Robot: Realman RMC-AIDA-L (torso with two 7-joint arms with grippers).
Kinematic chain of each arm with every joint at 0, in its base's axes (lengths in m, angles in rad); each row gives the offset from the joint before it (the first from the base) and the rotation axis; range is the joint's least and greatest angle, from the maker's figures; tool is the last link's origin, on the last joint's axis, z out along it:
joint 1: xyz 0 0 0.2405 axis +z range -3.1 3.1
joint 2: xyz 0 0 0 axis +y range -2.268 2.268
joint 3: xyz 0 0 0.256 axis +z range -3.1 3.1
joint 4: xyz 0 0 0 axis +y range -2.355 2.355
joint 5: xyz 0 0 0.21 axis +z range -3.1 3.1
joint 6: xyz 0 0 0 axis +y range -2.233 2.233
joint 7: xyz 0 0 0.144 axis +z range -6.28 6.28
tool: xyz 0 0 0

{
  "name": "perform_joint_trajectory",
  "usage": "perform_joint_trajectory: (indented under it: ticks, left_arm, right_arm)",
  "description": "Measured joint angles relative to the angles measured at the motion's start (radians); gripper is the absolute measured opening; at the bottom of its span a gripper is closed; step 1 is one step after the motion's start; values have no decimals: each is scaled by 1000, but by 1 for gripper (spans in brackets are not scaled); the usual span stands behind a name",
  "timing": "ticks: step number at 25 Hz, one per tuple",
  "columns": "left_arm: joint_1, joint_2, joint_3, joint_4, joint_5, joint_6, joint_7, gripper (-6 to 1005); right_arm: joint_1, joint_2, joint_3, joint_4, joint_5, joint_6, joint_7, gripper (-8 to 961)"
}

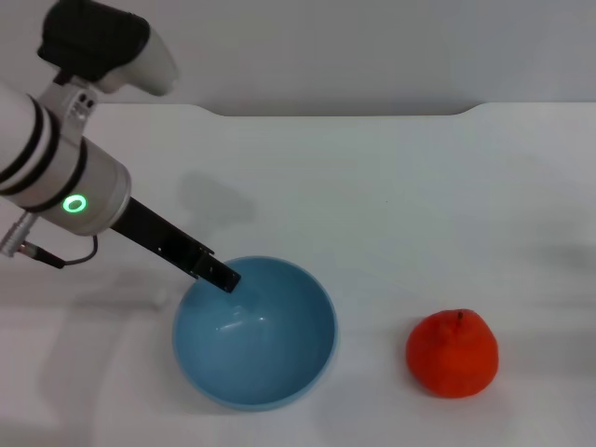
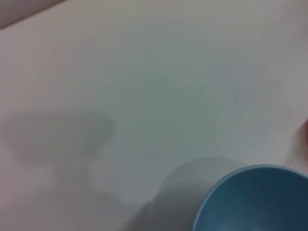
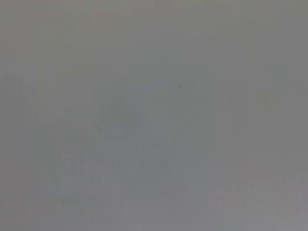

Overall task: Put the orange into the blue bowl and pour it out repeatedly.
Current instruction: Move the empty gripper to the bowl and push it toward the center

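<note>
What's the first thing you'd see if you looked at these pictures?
The bright orange pops out first, sitting alone on the white table toward the robot's right. Next is the blue bowl, empty, with the left gripper at its rim on the robot's left.

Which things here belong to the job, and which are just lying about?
Job:
- orange, on the table, right of the bowl
- blue bowl, empty
- left gripper, at the bowl's rim

Lying about:
- nothing besides the white table
</note>
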State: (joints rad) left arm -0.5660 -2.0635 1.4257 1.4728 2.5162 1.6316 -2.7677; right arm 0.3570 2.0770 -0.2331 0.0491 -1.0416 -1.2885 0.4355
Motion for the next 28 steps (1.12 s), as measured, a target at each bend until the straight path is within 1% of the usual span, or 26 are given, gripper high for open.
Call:
perform_joint_trajectory:
  ticks: [6, 7, 12, 19, 27, 28]
  left_arm:
    - [-25, -2, 19, -88, -2, -32, 10, 776]
    - [-27, -2, 31, -111, 0, -58, 11, 773]
    - [-29, -1, 54, -148, 7, -95, 14, 761]
    - [-42, -1, 80, -228, 8, -122, 54, 745]
    - [-49, -3, 117, -253, 36, -131, 54, 726]
    - [-49, -3, 118, -253, 37, -131, 52, 704]
  right_arm:
    - [-1, 0, 0, 0, 0, 1, 0, 474]
    - [-1, 0, 0, 0, 0, 1, 0, 474]
    - [-1, 0, 0, 0, 0, 1, 0, 473]
    - [-5, 1, 0, 1, 0, 2, 0, 474]
    - [-11, 2, 0, 3, 0, 2, 0, 474]
    - [-12, 2, 0, 3, 0, 2, 0, 474]
